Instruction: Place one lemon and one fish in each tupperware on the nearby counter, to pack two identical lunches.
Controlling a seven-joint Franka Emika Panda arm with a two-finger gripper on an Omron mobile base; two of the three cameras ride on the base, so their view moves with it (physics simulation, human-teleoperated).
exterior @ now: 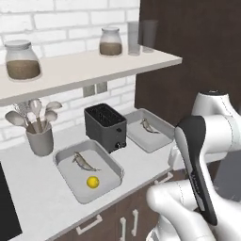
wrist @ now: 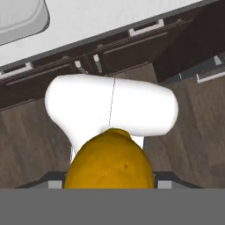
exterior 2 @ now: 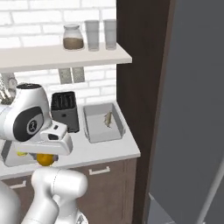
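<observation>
My gripper [wrist: 110, 176] is shut on an orange-yellow lemon [wrist: 110, 160], which hangs under the hand [exterior 2: 45, 159] just off the counter's [exterior 2: 105, 151] front edge. The left tupperware [exterior: 109, 164] holds a fish [exterior: 84, 161] and a bright yellow lemon [exterior: 93, 181]. The right tupperware [exterior: 160, 140] holds one fish [exterior: 148, 126]; from the other side, this tupperware [exterior 2: 94, 131] and its fish [exterior 2: 108, 119] lie right of the toaster. A tupperware corner [wrist: 22, 17] sits at the hand view's upper left.
A black toaster [exterior: 106, 127] stands between the two trays. A grey utensil holder [exterior: 40, 139] is at the back left. A shelf [exterior: 89, 68] with jars overhangs the counter. A tall dark cabinet [exterior 2: 140, 87] bounds the counter's right end. Brown cabinet doors [wrist: 132, 48] lie below.
</observation>
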